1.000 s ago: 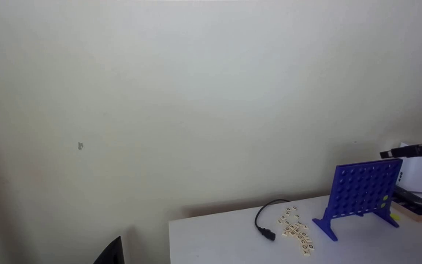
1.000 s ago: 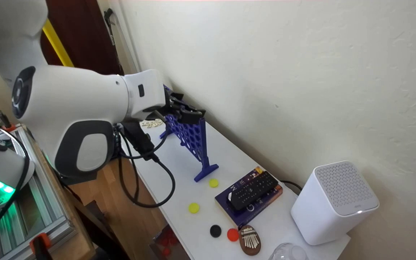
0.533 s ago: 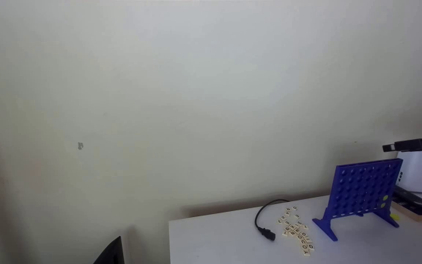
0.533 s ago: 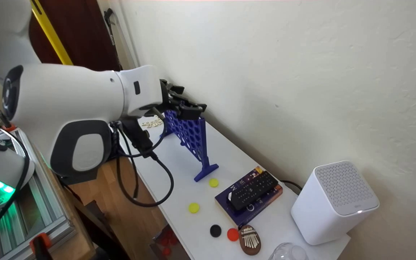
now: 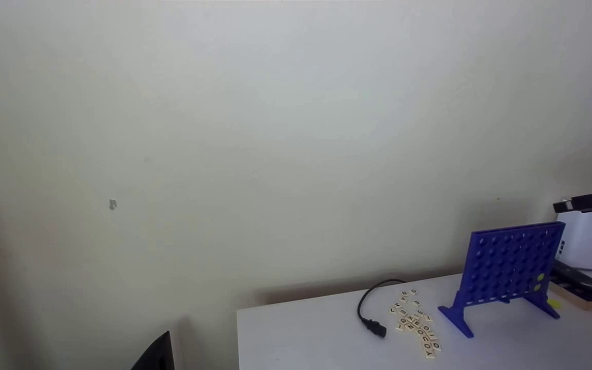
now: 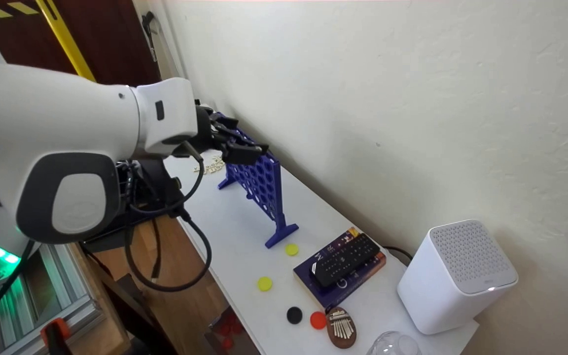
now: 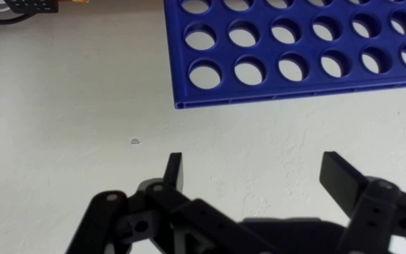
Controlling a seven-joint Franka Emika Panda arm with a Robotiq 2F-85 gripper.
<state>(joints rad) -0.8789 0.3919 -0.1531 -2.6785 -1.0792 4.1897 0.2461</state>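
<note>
My gripper (image 7: 252,165) is open, and nothing shows between its fingers in the wrist view but the pale wall beyond. In an exterior view the gripper (image 6: 248,135) is in the air near the top of a blue upright game rack with round holes (image 6: 278,192). In an exterior view the gripper (image 5: 586,201) is above and to the right of the rack (image 5: 514,262), apart from it. The wrist view shows the rack (image 7: 227,72) beyond the fingertips. Two yellow discs (image 5: 540,277) sit low in the rack's end column.
On the white table (image 6: 234,256) lie yellow discs (image 6: 265,284), a black disc (image 6: 294,315), a red disc (image 6: 318,320) and a small thumb piano (image 6: 341,329). A book (image 6: 328,294) carries a black remote (image 6: 345,259). A white box (image 6: 456,281), letter tiles (image 5: 419,329) and a cable (image 5: 375,328) also stand or lie there.
The arm and open gripper have risen slightly, then drawn back, rightward in an exterior view and leftward in an exterior view. The rack and table objects have not moved.
</note>
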